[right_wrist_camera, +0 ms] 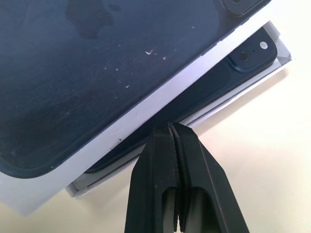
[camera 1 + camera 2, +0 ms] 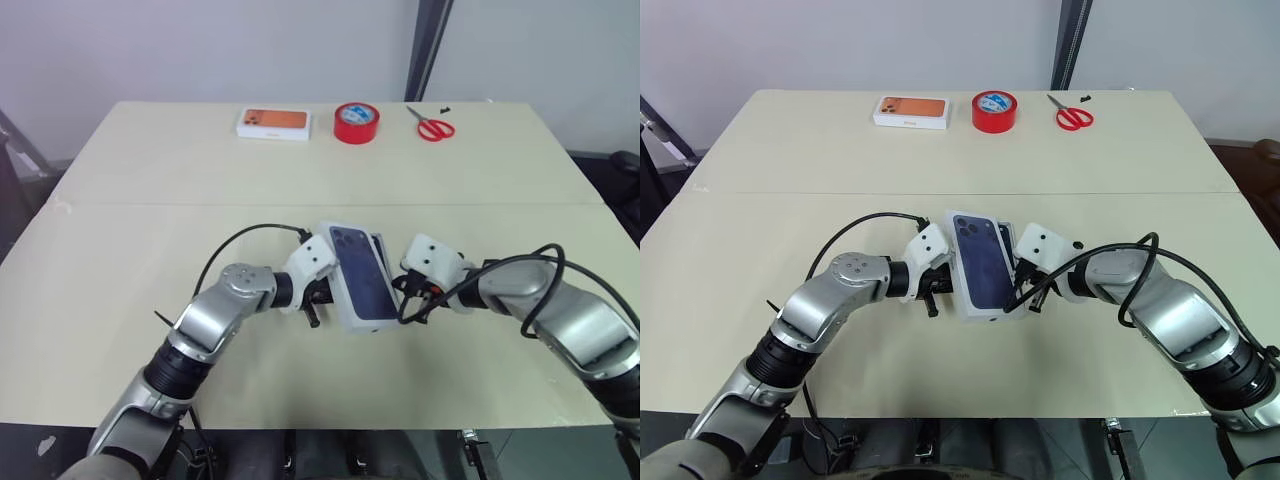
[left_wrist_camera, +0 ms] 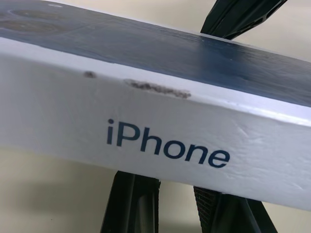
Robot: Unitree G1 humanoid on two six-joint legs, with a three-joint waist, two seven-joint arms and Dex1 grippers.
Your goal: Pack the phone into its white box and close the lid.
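On your worktop [image 2: 740, 230] the phone [image 1: 252, 53] already lay in the box [image 1: 233, 99]. Left jaws clamped the lid [image 2: 975, 265], skewed above it; right jaws were together, so seating remained.

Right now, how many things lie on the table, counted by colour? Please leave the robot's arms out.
White: 3, the lid, the white box under it, and the box with the orange picture
Dark blue: 1, the phone in the white box
Red: 2, the tape roll and the scissors
Black: 1, the small thing by the scissors
Total: 7
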